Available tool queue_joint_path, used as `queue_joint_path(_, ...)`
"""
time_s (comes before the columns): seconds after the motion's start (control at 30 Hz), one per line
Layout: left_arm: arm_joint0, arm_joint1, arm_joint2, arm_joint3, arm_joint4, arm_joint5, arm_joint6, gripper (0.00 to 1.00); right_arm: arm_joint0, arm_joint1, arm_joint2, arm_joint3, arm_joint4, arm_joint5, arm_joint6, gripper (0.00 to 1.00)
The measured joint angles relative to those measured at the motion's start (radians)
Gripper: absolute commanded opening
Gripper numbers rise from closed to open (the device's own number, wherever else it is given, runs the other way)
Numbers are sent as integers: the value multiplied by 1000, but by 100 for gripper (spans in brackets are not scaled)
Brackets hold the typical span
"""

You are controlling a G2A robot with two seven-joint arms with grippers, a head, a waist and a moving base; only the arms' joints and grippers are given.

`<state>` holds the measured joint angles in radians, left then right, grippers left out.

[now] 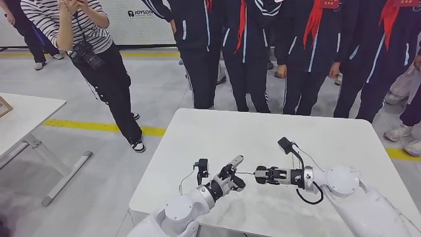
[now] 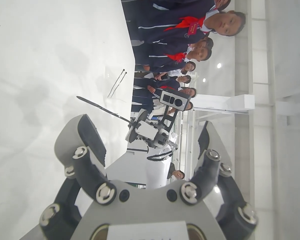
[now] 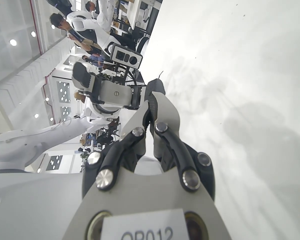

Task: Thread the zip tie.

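A thin black zip tie (image 2: pixel 102 109) is held level above the white table (image 1: pixel 263 131). My right gripper (image 3: pixel 155 86) is shut on it, and a long length of the zip tie (image 3: pixel 161 74) sticks out past the fingertips. In the top view the zip tie (image 1: pixel 246 173) spans the small gap between my right gripper (image 1: pixel 258 174) and my left gripper (image 1: pixel 238 172), near the table's front edge. My left gripper (image 2: pixel 146 136) is open with nothing between its fingers (image 2: pixel 90 136). It faces the right gripper, and the tie's free end points toward it.
Two spare zip ties (image 2: pixel 117 83) lie side by side on the table near one edge. Several people (image 1: pixel 250 33) stand close behind the table's far edge. Another white table (image 1: pixel 20 118) stands off to the left.
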<state>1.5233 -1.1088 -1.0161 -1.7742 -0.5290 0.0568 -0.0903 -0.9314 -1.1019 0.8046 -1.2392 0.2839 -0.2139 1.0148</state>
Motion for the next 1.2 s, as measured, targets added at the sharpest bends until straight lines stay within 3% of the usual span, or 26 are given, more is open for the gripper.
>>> queue_joint_path(0.33,-10,-6,13,17,-10,-13,-13,100,-12,-1,9,-28,-33,-40,-22,0)
queue_joint_path(0.67,-18,-10,18,28,-11,-23,-9,100,-13,-2,10,-27,-37,-40,-21,0)
queue_joint_path(0.73,-20,-10,18,35,-4,-31,-24,44,-13,-2,10,-27,-37,-40,-21,0)
queue_joint_path(0.87,-23,-11,12,44,-12,-35,-42,33,-13,-2,10,-27,-37,-40,-21,0)
queue_joint_path(1.07,-33,-14,4,63,-36,-25,-70,6,-13,-2,10,-27,-37,-40,-21,0)
queue_joint_path(1.2,-31,-13,-1,69,-29,-29,-93,3,-13,-2,10,-27,-37,-40,-21,0)
